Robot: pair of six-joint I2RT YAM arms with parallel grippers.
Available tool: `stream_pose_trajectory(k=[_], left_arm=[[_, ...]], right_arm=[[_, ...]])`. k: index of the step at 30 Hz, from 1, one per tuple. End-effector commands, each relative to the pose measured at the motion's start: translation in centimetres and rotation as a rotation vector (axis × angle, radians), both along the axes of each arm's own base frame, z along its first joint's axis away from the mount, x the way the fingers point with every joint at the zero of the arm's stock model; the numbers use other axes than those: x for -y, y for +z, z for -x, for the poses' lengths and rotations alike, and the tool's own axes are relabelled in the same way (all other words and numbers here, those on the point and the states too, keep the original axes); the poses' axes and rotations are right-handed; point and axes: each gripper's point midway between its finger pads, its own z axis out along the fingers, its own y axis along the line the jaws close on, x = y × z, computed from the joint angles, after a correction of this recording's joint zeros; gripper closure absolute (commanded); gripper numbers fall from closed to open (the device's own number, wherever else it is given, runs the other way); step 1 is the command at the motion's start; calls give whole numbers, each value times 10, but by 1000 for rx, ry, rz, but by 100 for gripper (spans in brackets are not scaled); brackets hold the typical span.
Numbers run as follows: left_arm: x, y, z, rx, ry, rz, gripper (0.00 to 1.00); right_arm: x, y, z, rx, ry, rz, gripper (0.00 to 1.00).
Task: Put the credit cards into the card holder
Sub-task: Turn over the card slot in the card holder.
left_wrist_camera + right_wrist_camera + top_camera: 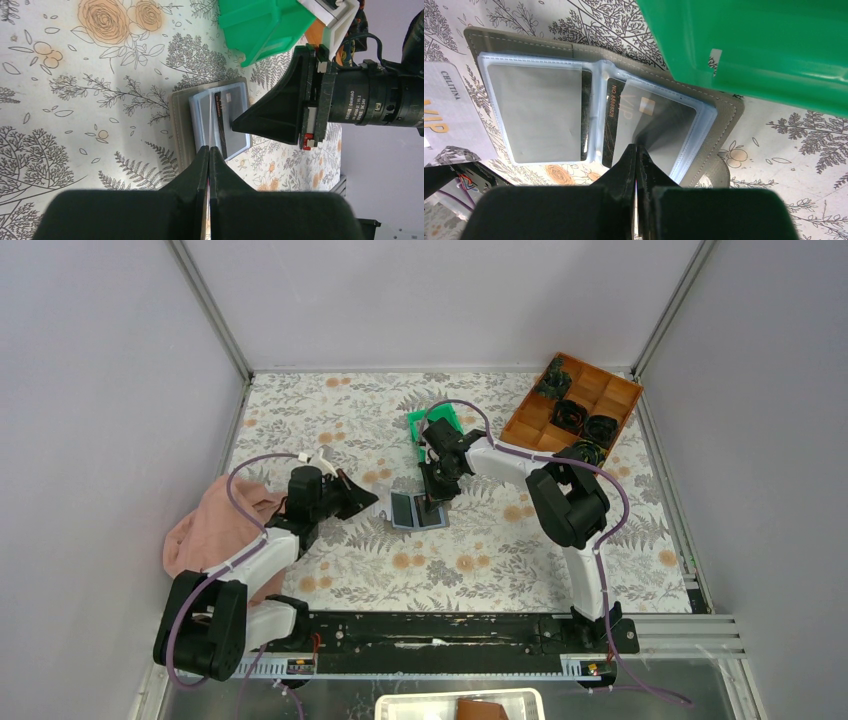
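Card holder (418,511): open flat on the bench (480,560).
Right hand (636,150): pinched closed, tips on dark card (624,112) in its sleeve.
Left hand (208,152): closed too, just beside.

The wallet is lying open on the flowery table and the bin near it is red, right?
No, the bin is green, not red, as the right wrist view shows. The wallet does lie open on the flowery table near it.
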Motion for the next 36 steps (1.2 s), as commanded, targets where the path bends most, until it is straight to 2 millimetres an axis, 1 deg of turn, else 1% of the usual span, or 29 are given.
stream_pose_trajectory(k=[1,6,18,27,36], left_arm=[[-4,7,-8,21,44,-12,100],[-8,2,-9,6,92,1,100],[-3,-5,-10,-15,109,35,100],[-2,-6,-10,-16,116,41,100],[-6,0,-9,-5,119,18,100]], right_arm=[[3,-8,6,-28,4,14,100],[2,-8,6,-29,6,14,100],[3,-10,7,-34,7,17,100],[4,-11,8,-38,9,20,100],[5,-11,8,-37,11,19,100]])
